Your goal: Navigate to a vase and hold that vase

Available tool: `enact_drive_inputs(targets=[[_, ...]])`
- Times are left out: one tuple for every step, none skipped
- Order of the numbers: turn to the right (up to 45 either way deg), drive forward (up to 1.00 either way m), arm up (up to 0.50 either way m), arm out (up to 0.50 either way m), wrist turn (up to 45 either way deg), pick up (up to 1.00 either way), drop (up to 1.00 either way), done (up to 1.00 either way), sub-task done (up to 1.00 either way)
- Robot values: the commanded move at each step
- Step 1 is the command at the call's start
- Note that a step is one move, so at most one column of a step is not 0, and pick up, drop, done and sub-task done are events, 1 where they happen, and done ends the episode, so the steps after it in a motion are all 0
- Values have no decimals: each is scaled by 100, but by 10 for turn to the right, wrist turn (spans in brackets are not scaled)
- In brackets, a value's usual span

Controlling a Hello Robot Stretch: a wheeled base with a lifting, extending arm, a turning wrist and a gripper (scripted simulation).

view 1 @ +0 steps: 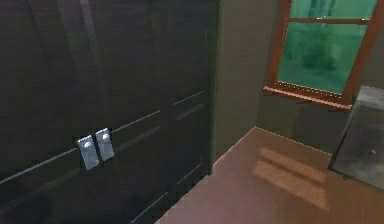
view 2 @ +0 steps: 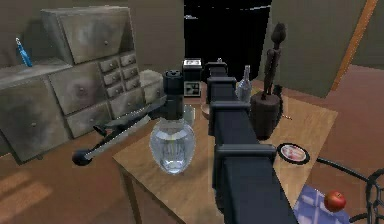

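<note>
Forward view: dark double doors (view 1: 100, 100) loom right up close across the left half, two silver handles (view 1: 97, 148) side by side at the seam. To their right, bare brown floor (view 1: 270, 180) runs open along the olive wall to a green-lit window (view 1: 322, 45) with a wooden sill. A grey slab-like object (view 1: 365, 140) cuts in at the right edge, so that lane narrows toward the window.

Over in the arm side view, the arm (view 2: 245, 170) reaches out across a wooden table (view 2: 135, 160). The wrist sits by a clear, round-bellied glass vase (view 2: 175, 150), and there's the target, close to the table's left edge and its near corner. With the vase on the table by the wrist, not at the jaws, I cannot tell whether they have hold of anything.

The dark, long jaws reach out past that left edge. Right of the arm it's crowded: a slim clear bottle (view 2: 245, 85), a tall dark statue (view 2: 273, 85), a small round dish (view 2: 293, 152) and something red (view 2: 337, 200) near the right corner. A weathered chest of drawers (view 2: 85, 75) stands left of the table, a small blue thing (view 2: 21, 52) on top, with a strip of floor between. A dark doorway (view 2: 225, 30) gapes beyond.
</note>
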Motion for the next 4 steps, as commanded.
enact_drive_inputs(targets=[[0, 0, 0, 0, 450, 0, 0, 0, 0], [0, 0, 0, 0, 240, 0, 0, 0, 0], [0, 0, -28, 0, 0, 0, 0, 0, 0], [0, 0, 0, 0, 0, 100, 0, 0, 0]])
